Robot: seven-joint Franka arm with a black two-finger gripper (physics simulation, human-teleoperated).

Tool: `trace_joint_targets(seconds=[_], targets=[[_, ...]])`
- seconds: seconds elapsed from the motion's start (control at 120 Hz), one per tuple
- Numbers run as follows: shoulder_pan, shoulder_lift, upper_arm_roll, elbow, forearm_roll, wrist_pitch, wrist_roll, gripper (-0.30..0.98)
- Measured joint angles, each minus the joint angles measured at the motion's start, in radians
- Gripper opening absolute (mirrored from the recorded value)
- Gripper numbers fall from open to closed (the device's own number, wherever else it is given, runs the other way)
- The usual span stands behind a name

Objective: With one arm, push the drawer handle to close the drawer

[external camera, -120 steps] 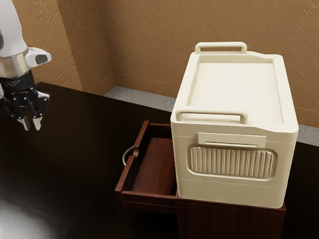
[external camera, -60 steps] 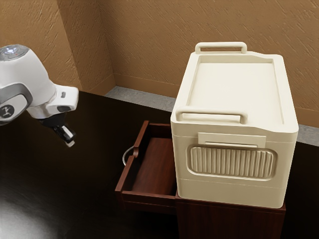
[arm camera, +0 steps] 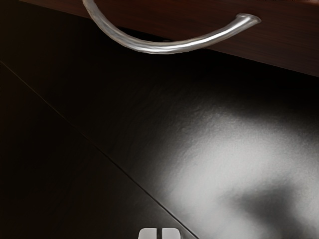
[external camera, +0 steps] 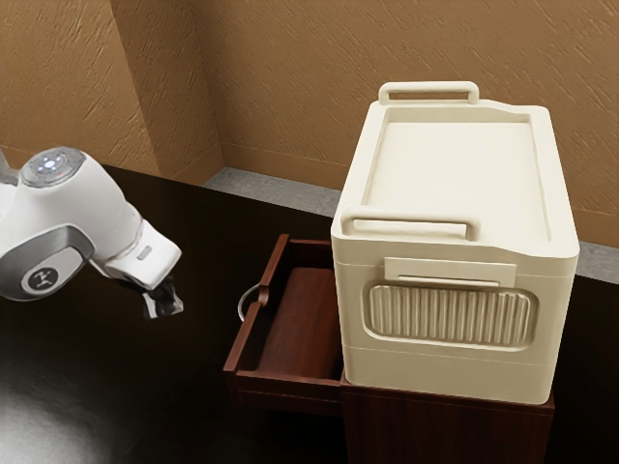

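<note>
The gripper (external camera: 164,304) is at the exterior view's left of the dark red drawer (external camera: 302,324), over the black table and apart from the handle. In the wrist view the two light fingertips of the gripper (arm camera: 159,233) lie side by side with only a thin dark line between them, holding nothing. The drawer stands pulled out from its cabinet (external camera: 445,425). Its curved metal handle (external camera: 243,305) faces the gripper. In the wrist view the silver handle (arm camera: 164,48) arcs out from the reddish drawer front (arm camera: 284,37).
A large cream case (external camera: 455,184) with raised carrying handles sits on top of the cabinet, beside the pulled-out drawer. The black table (external camera: 106,377) extends under the arm, and brown walls stand behind it.
My hand has come from the exterior view's far left toward the drawer handle, lower and turned, with more of the arm now in view. The drawer has not moved.
</note>
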Motion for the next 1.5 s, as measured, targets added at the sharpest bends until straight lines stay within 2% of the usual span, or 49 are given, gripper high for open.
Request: trace_joint_targets(seconds=[0.225, 0.358, 0.642, 1.033, 1.5], targets=[[-0.002, 0.091, -0.036, 0.015, 0.034, 0.084, 0.109, -0.10], [-0.002, 0.122, -0.059, 0.018, 0.080, 0.139, 0.157, -0.10], [-0.002, 0.217, -0.068, 0.071, 0.086, 0.202, 0.230, -0.10], [0.000, 0.338, -0.084, 0.126, 0.031, 0.267, 0.286, -0.10], [-0.002, 0.566, -0.221, 0.343, -0.083, 0.291, 0.317, -0.10]])
